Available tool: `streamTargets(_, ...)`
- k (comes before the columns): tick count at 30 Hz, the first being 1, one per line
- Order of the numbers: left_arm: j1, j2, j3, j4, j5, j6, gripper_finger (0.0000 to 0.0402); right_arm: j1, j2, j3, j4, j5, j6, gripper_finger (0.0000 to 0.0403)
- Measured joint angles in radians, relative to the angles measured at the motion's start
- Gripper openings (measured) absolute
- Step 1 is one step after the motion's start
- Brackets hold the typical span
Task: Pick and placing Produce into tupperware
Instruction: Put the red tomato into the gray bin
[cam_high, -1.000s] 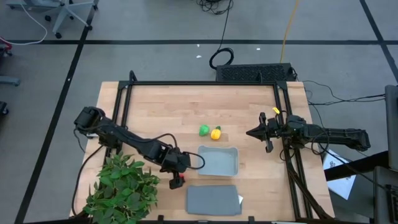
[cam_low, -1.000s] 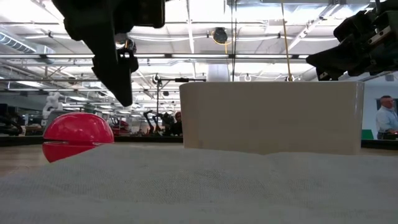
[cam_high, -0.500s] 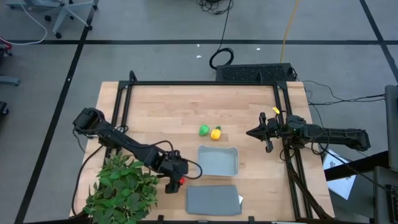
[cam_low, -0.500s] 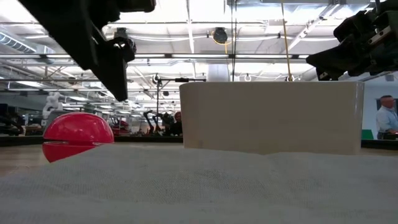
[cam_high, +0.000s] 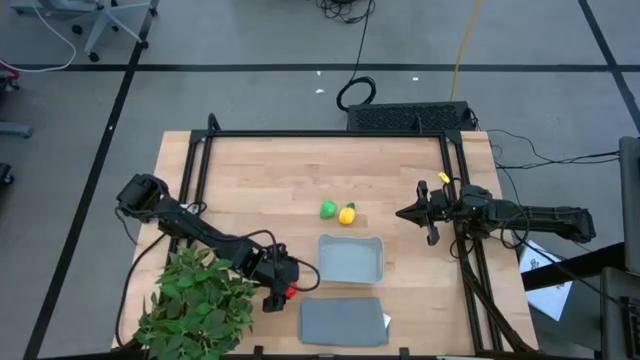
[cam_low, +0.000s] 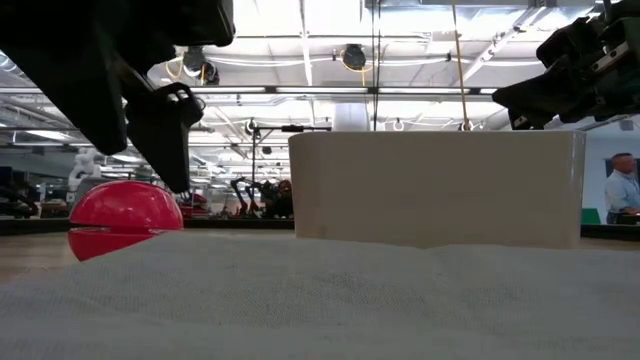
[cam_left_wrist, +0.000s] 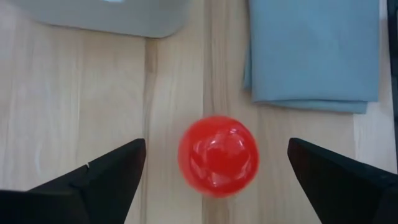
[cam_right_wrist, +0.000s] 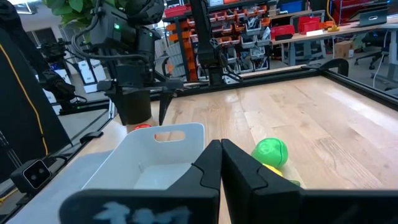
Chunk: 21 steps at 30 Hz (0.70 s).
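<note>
The round red produce (cam_left_wrist: 217, 154) rests on the wood close to the near edge, left of the tupperware (cam_high: 351, 257). My left gripper (cam_left_wrist: 216, 146) hangs open just above it, pointing steeply down, one finger to each side and not touching; the low view shows its fingers (cam_low: 165, 140) over the red produce (cam_low: 125, 218). Behind the tupperware, the round green produce (cam_high: 328, 210) and the yellow produce (cam_high: 347, 213) lie side by side on the table. My right gripper (cam_high: 402, 213) waits shut at the right, held level.
A flat darker grey rectangle (cam_high: 343, 321) lies at the near edge, just right of the red produce. A big leafy green plant (cam_high: 195, 300) stands at the near left corner beside my left arm. A black frame (cam_high: 320, 134) borders the table.
My left gripper has gone toward the table's near edge and sunk over the red produce, rolling a little about its own axis and staying open. The red produce has not moved.
</note>
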<state>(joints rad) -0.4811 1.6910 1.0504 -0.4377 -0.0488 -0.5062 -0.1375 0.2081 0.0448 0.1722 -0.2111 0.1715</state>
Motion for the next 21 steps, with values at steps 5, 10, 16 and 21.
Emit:
streamTargets(5,0.000,0.000,0.000,0.005,0.000,0.003,0.0399,0.000,0.000,0.000,0.000,0.000,0.000,0.0000)
streamTargets(10,0.020,0.000,0.000,-0.001,0.035,-0.054,0.0399,0.000,0.000,0.000,0.000,0.000,0.000,0.0000)
streamTargets(16,0.047,0.000,0.000,-0.001,0.085,-0.081,0.0399,0.000,0.000,0.000,0.000,0.000,0.000,0.0000)
streamTargets(21,0.045,0.000,0.000,0.001,0.086,-0.071,0.0399,0.000,0.000,0.000,0.000,0.000,0.019,0.0000)
